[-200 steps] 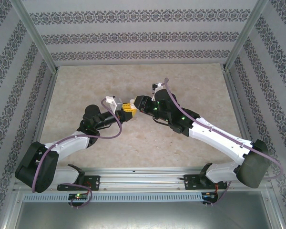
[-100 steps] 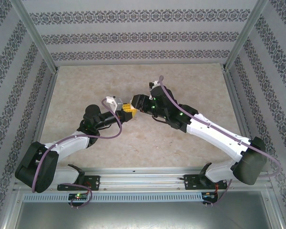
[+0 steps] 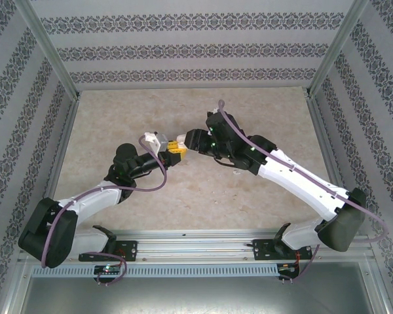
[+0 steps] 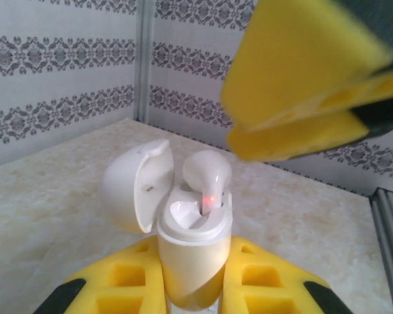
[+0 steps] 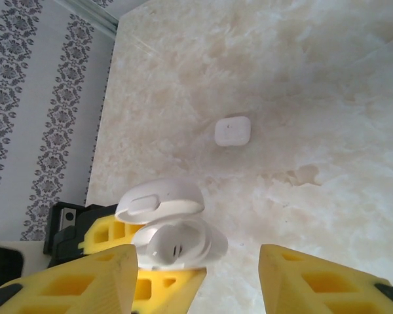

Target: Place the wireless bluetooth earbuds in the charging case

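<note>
White glossy plastic, the small rounded earbud [image 4: 206,173] looks light, stiff and slippery. We would pinch its bulbous head, not the thin stem. It stands at frame centre, stem down in the white open-lidded charging case [image 4: 193,255], long axis nearly upright. Our yellow-fingered left gripper [image 4: 194,288] clamps the case. The right gripper [image 5: 200,278] hangs above, jaws apart, empty.
</note>
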You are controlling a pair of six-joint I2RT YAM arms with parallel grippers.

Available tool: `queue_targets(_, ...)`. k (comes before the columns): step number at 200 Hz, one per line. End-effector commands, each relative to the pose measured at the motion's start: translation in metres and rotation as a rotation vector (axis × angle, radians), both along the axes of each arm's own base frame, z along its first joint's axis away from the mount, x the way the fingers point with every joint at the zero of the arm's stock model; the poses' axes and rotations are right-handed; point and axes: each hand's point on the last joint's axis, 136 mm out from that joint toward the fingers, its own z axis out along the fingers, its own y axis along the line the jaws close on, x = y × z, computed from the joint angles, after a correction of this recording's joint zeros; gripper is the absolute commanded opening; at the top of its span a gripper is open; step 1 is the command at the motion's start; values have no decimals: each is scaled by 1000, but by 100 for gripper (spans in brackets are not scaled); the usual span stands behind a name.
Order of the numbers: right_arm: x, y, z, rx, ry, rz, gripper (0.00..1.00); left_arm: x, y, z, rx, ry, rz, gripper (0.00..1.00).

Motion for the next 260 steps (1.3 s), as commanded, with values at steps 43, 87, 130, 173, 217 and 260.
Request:
queue_targets(43,-7,14,-3,-50,62,59,42,2,8,11,75,-98,68,0)
queue_targets(87,-4,25,-3,-48,70,79,27,-4,4,9,72,-97,48,0)
queue_targets(130,-3,24,-1,-61,63,80,27,-6,0,9,74,-104,33,0)
queue_targets(173,-3,28,-3,-65,72,93,28,-5,-1,10,75,-106,29,0)
queue_targets(217,-4,37,-5,-60,90,130,28,-7,-3,9,86,-103,21,0)
queue_targets(260,-4,43,-6,-94,86,162,30,-8,-5,8,94,-98,7,0)
